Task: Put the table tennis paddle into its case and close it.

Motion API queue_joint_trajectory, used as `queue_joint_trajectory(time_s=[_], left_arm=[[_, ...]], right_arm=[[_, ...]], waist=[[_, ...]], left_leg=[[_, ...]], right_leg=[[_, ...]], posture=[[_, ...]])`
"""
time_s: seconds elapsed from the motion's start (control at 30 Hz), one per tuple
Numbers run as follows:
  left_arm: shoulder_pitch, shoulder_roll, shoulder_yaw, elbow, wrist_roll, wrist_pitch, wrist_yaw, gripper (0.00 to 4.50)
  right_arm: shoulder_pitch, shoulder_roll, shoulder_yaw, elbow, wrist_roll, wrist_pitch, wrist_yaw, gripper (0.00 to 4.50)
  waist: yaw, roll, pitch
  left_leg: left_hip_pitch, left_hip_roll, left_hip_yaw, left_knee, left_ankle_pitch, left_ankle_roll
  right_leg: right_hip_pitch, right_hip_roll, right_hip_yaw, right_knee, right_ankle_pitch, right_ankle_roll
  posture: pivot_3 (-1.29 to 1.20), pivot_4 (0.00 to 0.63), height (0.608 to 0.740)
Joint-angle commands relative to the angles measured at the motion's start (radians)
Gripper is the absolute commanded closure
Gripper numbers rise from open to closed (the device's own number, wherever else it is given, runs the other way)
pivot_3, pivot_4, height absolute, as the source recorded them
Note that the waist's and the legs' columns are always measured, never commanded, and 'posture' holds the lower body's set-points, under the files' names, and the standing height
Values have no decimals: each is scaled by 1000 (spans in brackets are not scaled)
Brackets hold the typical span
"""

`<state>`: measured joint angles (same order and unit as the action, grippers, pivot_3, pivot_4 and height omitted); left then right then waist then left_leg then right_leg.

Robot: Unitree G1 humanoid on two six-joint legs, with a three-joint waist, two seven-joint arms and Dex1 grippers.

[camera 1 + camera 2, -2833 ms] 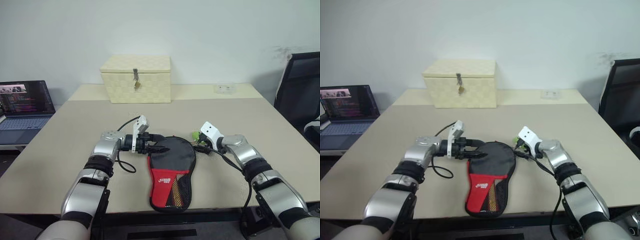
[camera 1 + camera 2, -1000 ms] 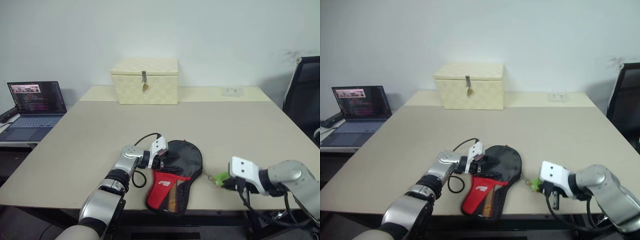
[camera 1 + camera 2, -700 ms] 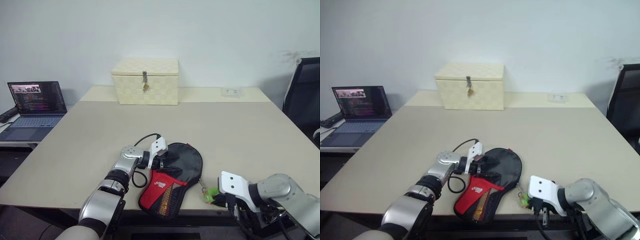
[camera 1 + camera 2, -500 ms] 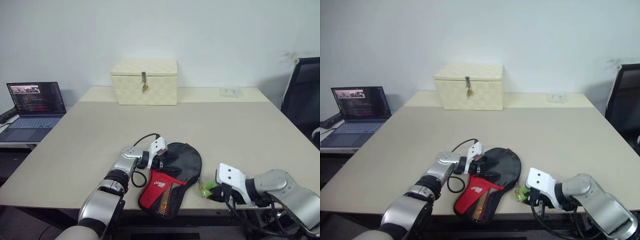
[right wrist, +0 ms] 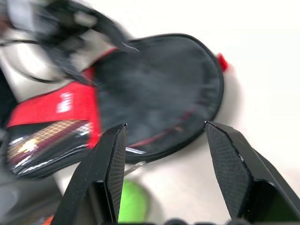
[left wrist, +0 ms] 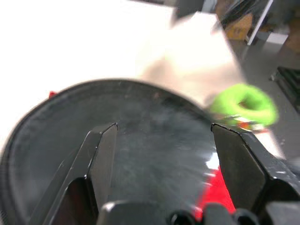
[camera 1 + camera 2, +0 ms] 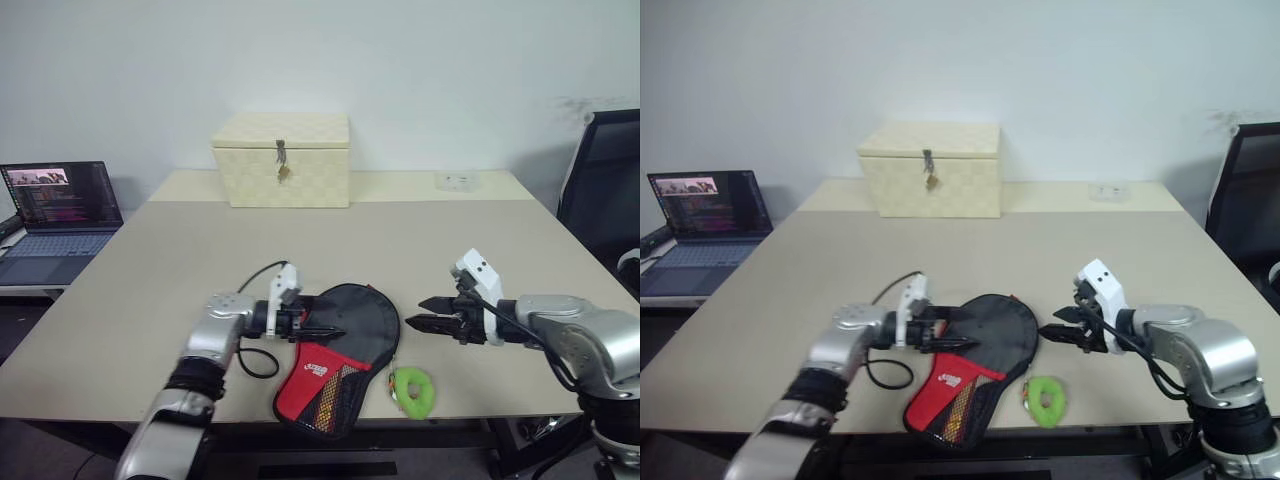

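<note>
The case (image 7: 345,318) lies on the table (image 7: 180,250) near its front edge, black rounded part farther back, red mesh end (image 7: 318,385) toward the edge. It looks closed, and the paddle is hidden. The green pull tag (image 7: 412,390) rests on the table to the right of the red end. My left gripper (image 7: 328,323) reaches in from the left and stands open over the black part (image 6: 140,154). My right gripper (image 7: 425,322) hovers open just right of the case, pointing at it, with nothing between its fingers. The right wrist view shows the case (image 5: 159,79) beyond the fingers and the tag (image 5: 133,201) below.
A cream woven latched box (image 7: 280,160) stands at the back of the table. An open laptop (image 7: 55,210) sits on a lower surface to the left. A black chair (image 7: 600,180) stands at the right. A small clear item (image 7: 455,181) lies at the back right.
My right gripper has opened and let go of the green tag, then risen to the case's right side. The tag now lies on the table. The case's red end swung left.
</note>
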<state>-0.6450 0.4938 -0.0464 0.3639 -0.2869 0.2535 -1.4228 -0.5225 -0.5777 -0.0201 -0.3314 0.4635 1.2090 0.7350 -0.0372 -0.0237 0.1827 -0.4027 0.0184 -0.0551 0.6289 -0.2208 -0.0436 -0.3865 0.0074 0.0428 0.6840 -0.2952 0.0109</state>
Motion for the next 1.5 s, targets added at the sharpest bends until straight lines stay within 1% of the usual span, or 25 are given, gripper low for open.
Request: queue_joint_trajectory(time_s=[0.03,0.1,0.27,0.4,0.47,0.53,0.7,0.8,0.97,1.03,1.23,1.5], left_arm=[[66,79,21,-205,-84,130,-18,1017],[117,127,34,-269,-102,171,-4,1017],[214,182,61,-361,-134,216,52,1017],[269,185,76,-426,-160,241,105,1017],[284,186,78,-448,-171,251,122,1017],[293,187,78,-461,-179,256,138,1017],[293,187,77,-488,-200,267,170,1017],[289,186,75,-505,-212,271,187,1017],[296,187,74,-529,-223,277,211,1017],[300,188,74,-536,-226,276,219,1017],[305,188,73,-546,-228,275,238,1017],[303,190,64,-538,-216,261,242,1017]], right_arm=[[-33,52,21,91,-49,-98,-78,1744],[-63,110,16,176,-83,-139,-152,1744],[-84,175,29,260,-111,-171,-214,1744],[-69,206,33,267,-98,-129,-240,1744],[-67,231,14,264,-76,-92,-252,1744],[-71,254,-3,267,-65,-63,-271,1744],[-83,278,0,290,-72,-42,-298,1744],[-101,289,13,325,-84,-56,-307,2262],[-159,287,48,411,-105,-110,-283,3955],[-190,282,69,456,-116,-139,-267,4478],[-297,283,123,618,-172,-256,-214,4478],[-484,339,158,899,-248,-452,-159,4478]], waist=[[1,0,0],[0,0,0],[1,1,1],[5,1,1],[4,1,1],[4,1,1],[4,1,1],[3,1,1],[1,1,1],[-5,1,1],[-20,2,1],[-21,2,2]], left_leg=[[0,0,1,0,0,0],[0,0,1,0,0,0],[0,1,2,0,0,0],[0,1,2,0,0,0],[0,1,2,0,0,0],[0,2,2,0,0,0],[0,6,2,0,0,0],[1,8,4,0,0,0],[1,9,5,0,0,0],[2,9,6,0,0,0],[3,10,7,0,0,0],[2,10,7,0,0,0]], right_leg=[[0,0,0,0,0,0],[0,0,0,0,0,0],[0,0,0,0,0,0],[-1,0,0,0,0,0],[-1,0,1,-1,0,0],[-1,0,1,0,0,0],[-1,3,0,-1,1,-1],[-1,6,1,-1,1,-1],[-1,7,1,-1,0,-1],[-1,7,1,-1,0,-1],[-1,8,1,-1,1,-2],[-3,9,2,-1,1,-2]], posture=[[0,150,740],[0,150,740],[0,150,740],[0,150,740],[0,150,740],[0,150,740],[0,150,740],[0,150,740],[0,150,740],[0,150,740],[0,150,740],[0,150,740]])
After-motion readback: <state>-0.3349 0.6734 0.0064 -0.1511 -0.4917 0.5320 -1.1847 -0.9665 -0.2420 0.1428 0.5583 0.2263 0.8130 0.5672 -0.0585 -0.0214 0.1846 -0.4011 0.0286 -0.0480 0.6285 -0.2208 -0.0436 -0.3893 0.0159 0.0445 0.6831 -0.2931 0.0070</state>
